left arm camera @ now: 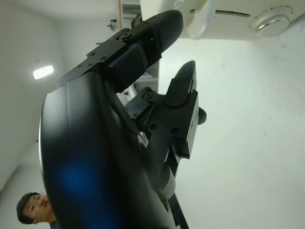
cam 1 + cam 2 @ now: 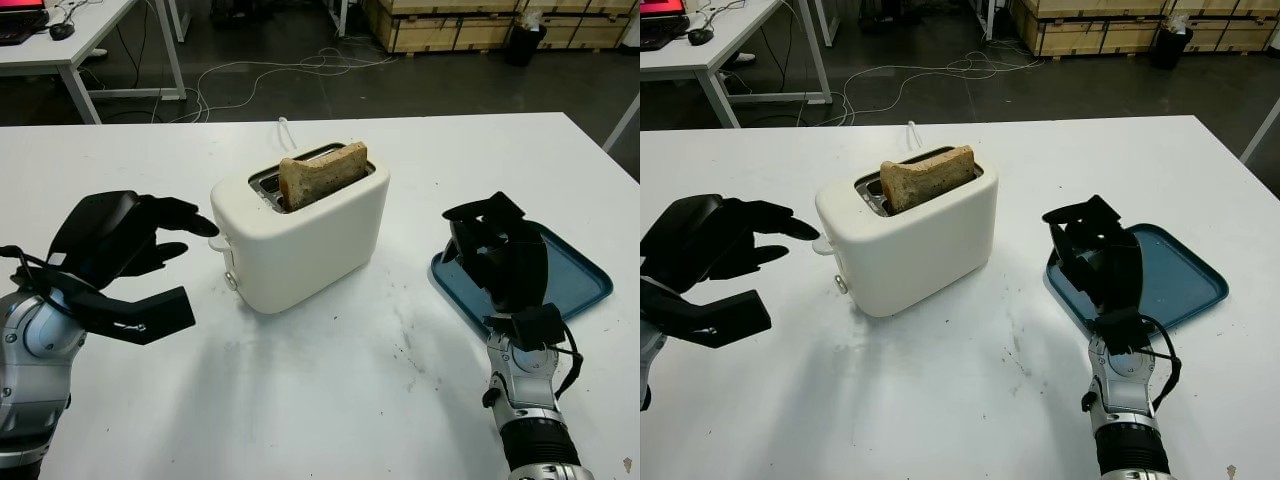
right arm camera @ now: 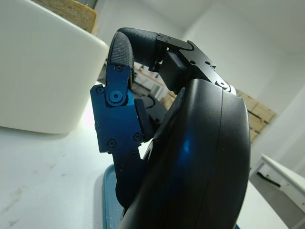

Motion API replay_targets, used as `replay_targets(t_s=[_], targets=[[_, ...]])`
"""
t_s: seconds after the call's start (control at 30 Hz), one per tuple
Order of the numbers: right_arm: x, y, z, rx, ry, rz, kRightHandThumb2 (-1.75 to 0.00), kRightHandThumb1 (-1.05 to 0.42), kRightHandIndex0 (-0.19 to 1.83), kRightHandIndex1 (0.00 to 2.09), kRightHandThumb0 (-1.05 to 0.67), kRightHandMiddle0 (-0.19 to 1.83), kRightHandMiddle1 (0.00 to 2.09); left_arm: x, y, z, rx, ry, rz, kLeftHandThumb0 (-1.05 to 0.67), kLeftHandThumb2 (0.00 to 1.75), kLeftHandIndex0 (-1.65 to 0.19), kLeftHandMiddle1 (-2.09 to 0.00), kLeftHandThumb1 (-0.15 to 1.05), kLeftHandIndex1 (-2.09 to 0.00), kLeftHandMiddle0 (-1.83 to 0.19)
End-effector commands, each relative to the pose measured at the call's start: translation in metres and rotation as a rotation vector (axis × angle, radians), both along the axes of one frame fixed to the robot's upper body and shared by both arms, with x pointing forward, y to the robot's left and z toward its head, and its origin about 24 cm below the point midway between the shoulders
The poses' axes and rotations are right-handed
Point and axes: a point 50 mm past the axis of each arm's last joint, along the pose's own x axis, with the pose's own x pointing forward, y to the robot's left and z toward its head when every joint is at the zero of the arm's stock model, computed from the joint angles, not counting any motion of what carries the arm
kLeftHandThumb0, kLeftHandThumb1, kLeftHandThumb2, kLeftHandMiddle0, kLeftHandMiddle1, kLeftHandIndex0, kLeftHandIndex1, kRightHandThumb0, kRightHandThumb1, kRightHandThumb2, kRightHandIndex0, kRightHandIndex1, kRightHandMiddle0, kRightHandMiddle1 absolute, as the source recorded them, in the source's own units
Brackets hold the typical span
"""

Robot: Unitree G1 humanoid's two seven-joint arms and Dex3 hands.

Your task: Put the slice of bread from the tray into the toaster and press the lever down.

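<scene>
The left hand (image 2: 150,240) at the lower left of the frame holds nothing, fingers uncurled and extended toward the toaster's lever (image 2: 222,243), close to it but not seen touching. The slice of bread (image 2: 322,173) stands in the slot of the white toaster (image 2: 300,228) at the centre of the white table (image 2: 330,400), its upper part projecting above the top. At the lower right, the right hand (image 2: 500,250) hangs over the near edge of the blue tray (image 2: 580,280) with fingers curled, grasping nothing.

Cream toaster (image 2: 300,240), blue tray (image 2: 570,285), brownish bread (image 2: 322,172)
</scene>
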Motion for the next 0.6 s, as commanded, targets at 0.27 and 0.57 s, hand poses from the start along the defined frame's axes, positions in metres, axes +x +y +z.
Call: replay_targets(t_s=[0.27,0.57], targets=[[-0.002,0.0,-0.001,0.027,-0.014,-0.007,-0.26,-0.92,0.95,1.75,-0.39,0.63,1.73,0.008,-0.004,-0.006,0.061,-0.033,0.008,0.05,0.0,-1.24,-1.43,0.92,-0.14,-1.15],[-0.004,0.0,-0.003,0.032,-0.005,-0.005,-0.26,-0.92,0.95,1.75,-0.4,0.66,1.68,0.013,-0.007,-0.006,0.083,-0.028,0.011,0.09,0.13,-1.18,-1.65,0.92,-0.08,-1.07]])
